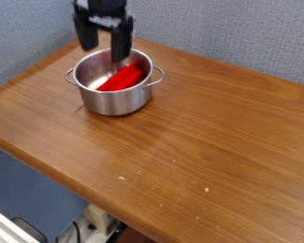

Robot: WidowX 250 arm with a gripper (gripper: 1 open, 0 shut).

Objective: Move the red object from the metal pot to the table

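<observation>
- The round, straight-sided pot of shiny silver metal stood on the brown wooden worktop with visible grain, toward its far left part.
- Two small wire loop handles stuck out from the pot near its rim, one on each side.
- The bright red, elongated block lay inside the pot, slanting, with one end nearer the back right of the wall and the other toward the front left.
- The black end effector hung over the back of the pot, pointing downward, its two fingers spread apart.
- Nothing was pinched between those fingers; the red block lay below and in front of them.
- One finger was over the pot's back left and the other reached down at the back right; whether either touched the metal could not be told.
- A blue-grey textured wall surface rose behind the worktop.
- At the lower left, beyond the worktop's edge, were a white piece and dark cables.
</observation>
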